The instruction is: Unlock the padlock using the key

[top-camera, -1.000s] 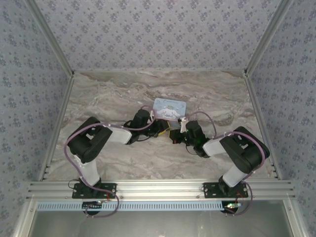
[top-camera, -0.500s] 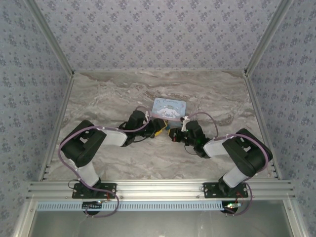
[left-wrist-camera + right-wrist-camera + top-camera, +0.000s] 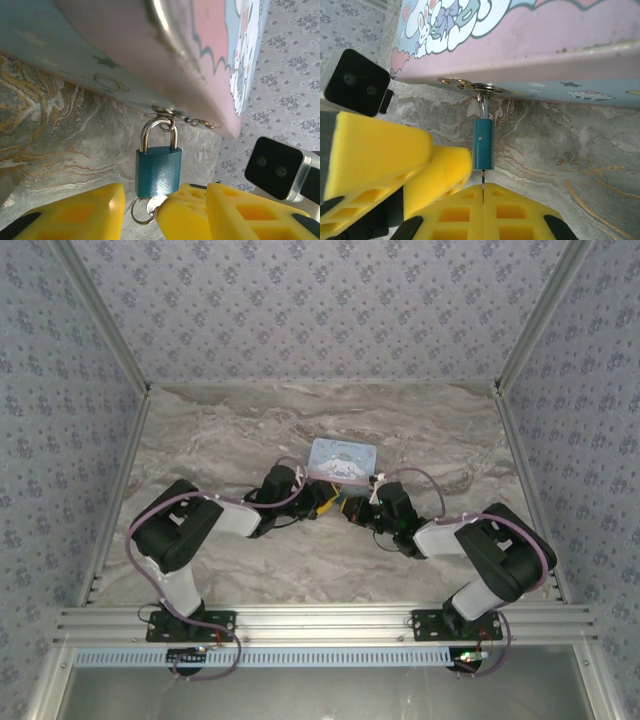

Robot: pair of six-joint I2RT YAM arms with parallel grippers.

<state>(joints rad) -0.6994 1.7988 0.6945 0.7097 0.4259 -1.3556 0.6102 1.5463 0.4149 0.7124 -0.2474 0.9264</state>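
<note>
- Right gripper, clamped on the key: blade in line with the long axis of the padlock, tip at its base.
- Left gripper: jaws apart, flanking that base.

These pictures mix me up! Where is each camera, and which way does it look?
Top: above, behind the arms, looking down at the table; both arms, left claw and right claw by the tin box.
Left wrist: on the left arm, facing the padlock's flat front; own yellow fingers below.
Right wrist: on the right arm, facing the padlock's thin side; own fingers pinching the key.
Shared: both wrists see the padlock.
</note>
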